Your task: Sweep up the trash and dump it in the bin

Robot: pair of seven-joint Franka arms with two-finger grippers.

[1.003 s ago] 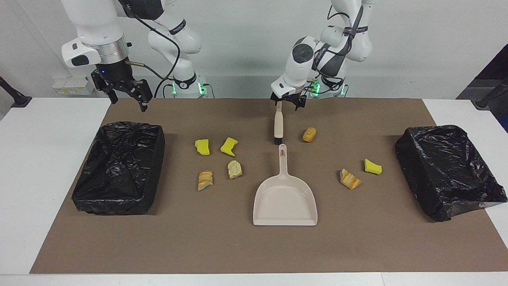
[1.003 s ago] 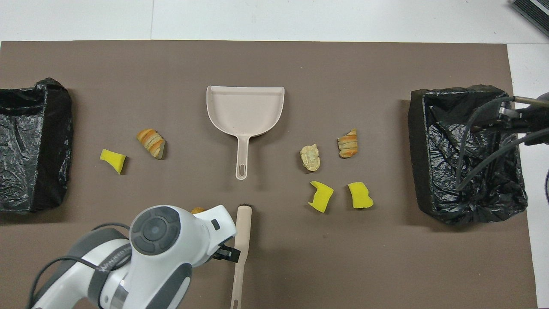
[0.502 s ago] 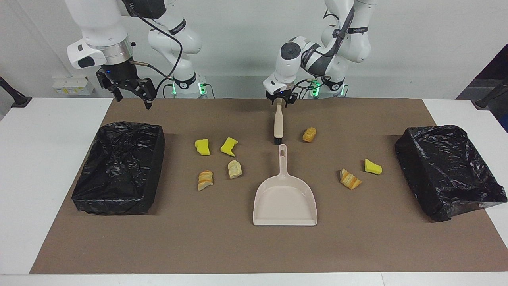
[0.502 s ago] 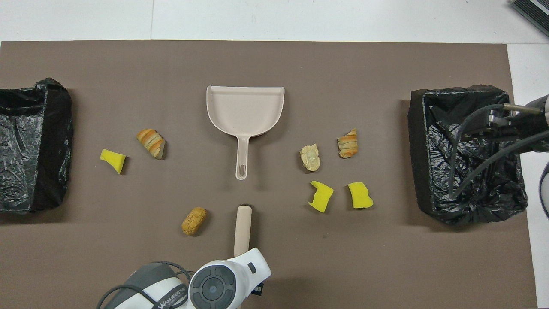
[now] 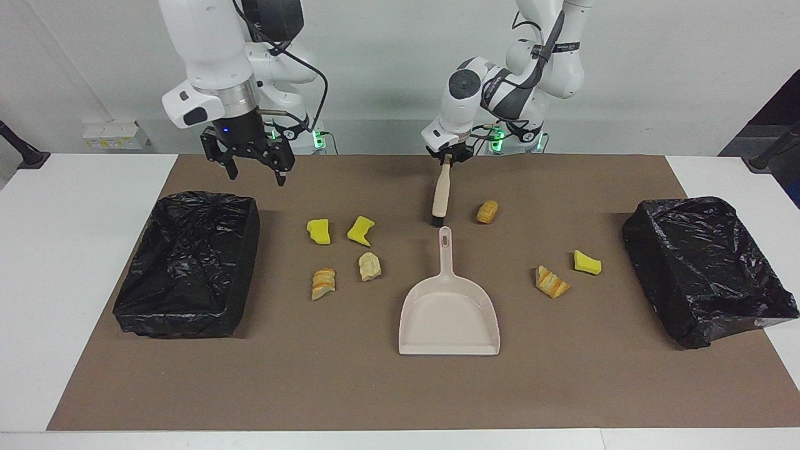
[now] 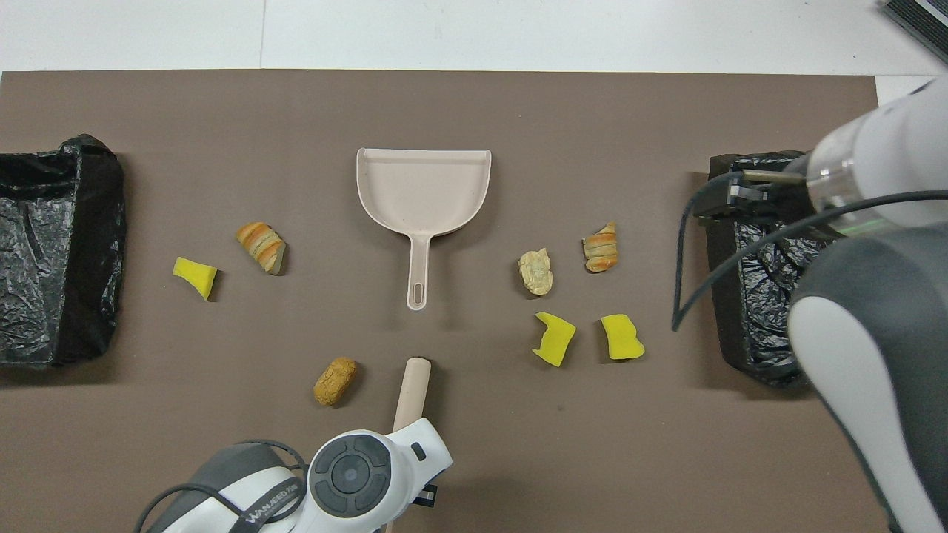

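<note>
My left gripper is shut on the handle end of the beige brush, whose bristle end rests on the mat just nearer the robots than the dustpan's handle. The beige dustpan lies empty mid-mat. The trash is scattered: yellow foam and bread bits toward the right arm's end, and a bread roll, bread and foam toward the left arm's end. My right gripper hangs open and empty over the mat beside one bin.
A second black-bag-lined bin sits at the left arm's end of the brown mat. In the overhead view the left arm's wrist covers the brush handle, and the right arm covers part of the bin.
My left gripper has closed on the brush handle and the brush has slanted slightly. The right arm has swung from over the bin's near corner toward the middle of the table.
</note>
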